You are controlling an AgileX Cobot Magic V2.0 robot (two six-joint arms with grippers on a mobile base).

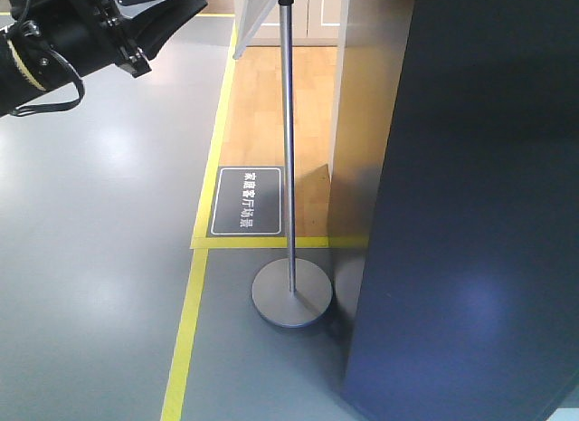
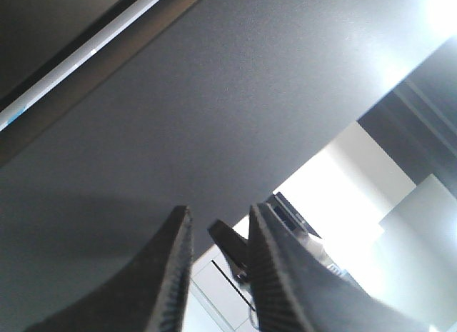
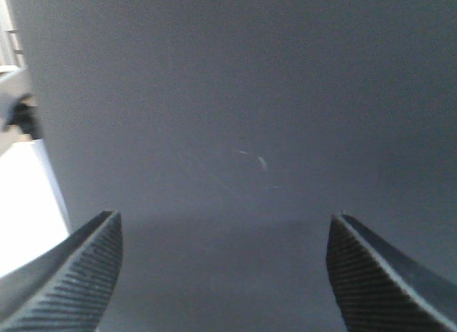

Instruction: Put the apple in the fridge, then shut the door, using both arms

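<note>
Right wrist-mounted view looks straight onto a dark grey panel (image 3: 235, 96), most likely the door's outer face, with the right tool (image 3: 225, 275) spread wide, its two ribbed fingers (image 3: 78, 275) at the 7 and 5 o'clock corners and nothing between them. Seen from the left wrist, the left tool (image 2: 220, 275) stands slightly parted and empty, a dark grey surface (image 2: 235, 103) close above it from 9 to 1 o'clock and a bright opening toward 4 o'clock. From the front-facing camera, the left arm (image 1: 63, 36) with its yellow band hangs at 10 o'clock over the grey floor (image 1: 90, 258), a sign stand (image 1: 289, 294) near centre and the fridge's (image 1: 479, 258) dark side filling 3 to 5 o'clock. The apple shows in no view, and neither tool carries it; it is probably already inside. Whether the door is fully shut cannot be told. The risk from here looks like a glancing push: spread fingers meeting a smooth panel off-square could slide rather than press, leaving the door ajar, and the left arm swinging in could clip the stand's pole.
</note>
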